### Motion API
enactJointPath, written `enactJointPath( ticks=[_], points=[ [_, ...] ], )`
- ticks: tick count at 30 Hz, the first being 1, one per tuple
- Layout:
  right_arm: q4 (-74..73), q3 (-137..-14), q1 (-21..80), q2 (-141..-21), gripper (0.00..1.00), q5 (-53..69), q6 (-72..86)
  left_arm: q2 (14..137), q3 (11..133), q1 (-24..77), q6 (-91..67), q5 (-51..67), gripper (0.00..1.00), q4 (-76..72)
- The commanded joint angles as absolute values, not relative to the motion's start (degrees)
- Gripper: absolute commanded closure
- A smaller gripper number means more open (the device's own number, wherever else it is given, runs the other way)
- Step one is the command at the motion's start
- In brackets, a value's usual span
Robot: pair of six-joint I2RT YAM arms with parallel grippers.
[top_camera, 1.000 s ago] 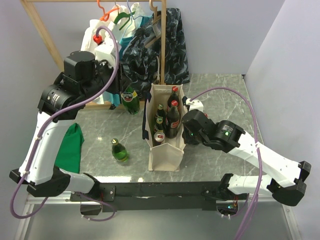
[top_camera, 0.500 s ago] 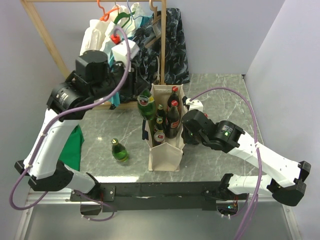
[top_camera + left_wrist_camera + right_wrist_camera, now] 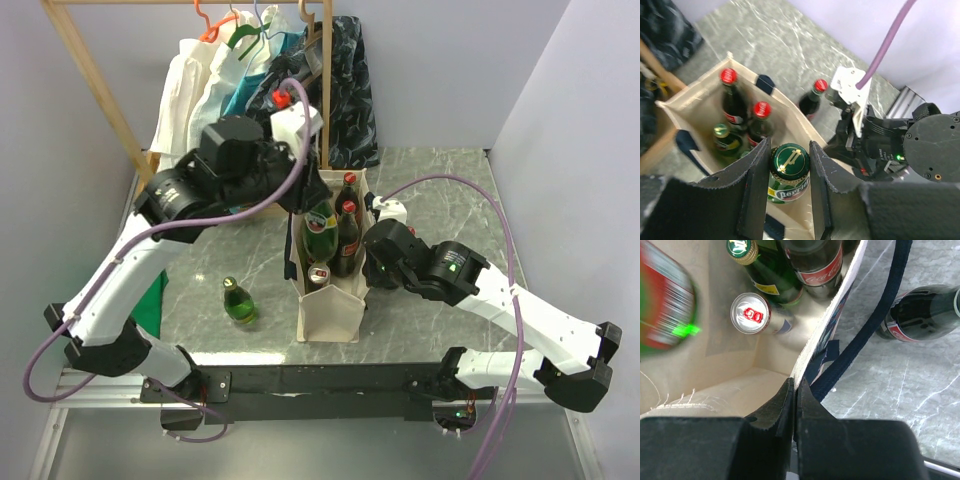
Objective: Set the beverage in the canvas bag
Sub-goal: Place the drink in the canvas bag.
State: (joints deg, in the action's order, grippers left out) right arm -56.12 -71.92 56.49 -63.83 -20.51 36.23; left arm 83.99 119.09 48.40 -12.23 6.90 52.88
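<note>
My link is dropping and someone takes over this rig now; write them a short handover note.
Left claw: shut on the green glass Perrier bottle, over the open mouth of the cream canvas bag with navy handles; not released.
Right claw: shut on the bag's right wall.
In the bag: two red-capped dark cola bottles, two green bottles, a silver can.
Left: lower and release it; another green bottle stands on the marble table left of the bag, a third cola bottle outside its right wall.

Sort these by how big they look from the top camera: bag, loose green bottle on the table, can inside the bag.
Largest: bag
Middle: green bottle
Smallest: can, only its top showing
</note>
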Motion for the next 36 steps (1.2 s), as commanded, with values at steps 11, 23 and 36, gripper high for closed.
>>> enactJointPath(
  ticks=[11, 23, 36],
  points=[
    [-54.5, -72.2, 56.8, -61.1, 1.00, -23.4, 37.6, 83.8, 109.7, 54.7, -16.7, 4.8, 0.99, 35.5],
    [-55.2, -72.2, 56.8, -59.7, 1.00, -23.8, 38.1, 84.4, 101.3, 56.2, -18.9, -2.4, 0.99, 29.5],
    [-53.3, -70.3, 56.8, -59.3, 1.00, -22.1, 38.0, 84.8, 93.4, 58.5, -17.9, -5.8, 0.99, 24.7]
  ],
)
